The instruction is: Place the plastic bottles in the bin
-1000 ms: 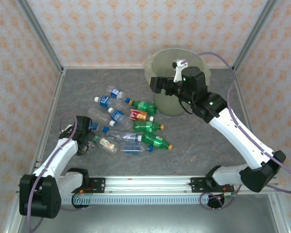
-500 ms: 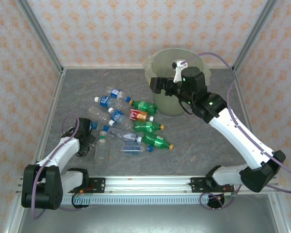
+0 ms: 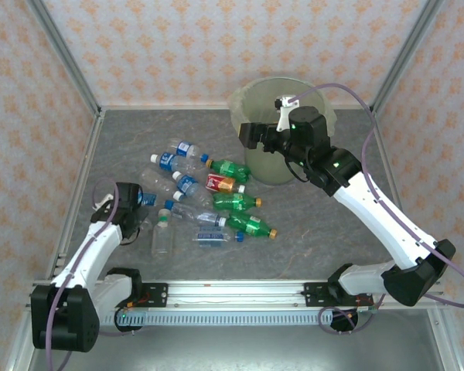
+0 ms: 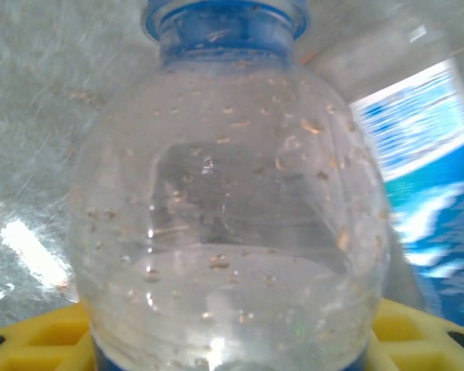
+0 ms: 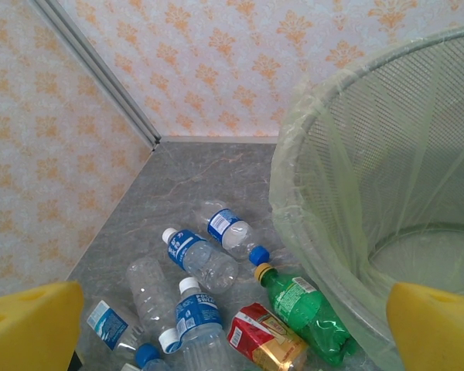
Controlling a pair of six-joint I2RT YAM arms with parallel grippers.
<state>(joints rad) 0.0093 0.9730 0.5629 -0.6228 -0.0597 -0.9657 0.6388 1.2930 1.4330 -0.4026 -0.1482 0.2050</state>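
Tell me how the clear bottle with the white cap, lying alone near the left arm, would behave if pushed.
The clear bottle looks empty, so it is probably very light and would skid easily on the smooth table. It lies on its round side, so it may roll sideways. Its thin wall probably dents under a squeeze.

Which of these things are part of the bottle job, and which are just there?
Job: crushed clear plastic bottles with blue labels; green plastic bottles with orange caps; red-labelled bottle; pale green translucent round bin.
Not job: silver metal rail; patterned wall panels.
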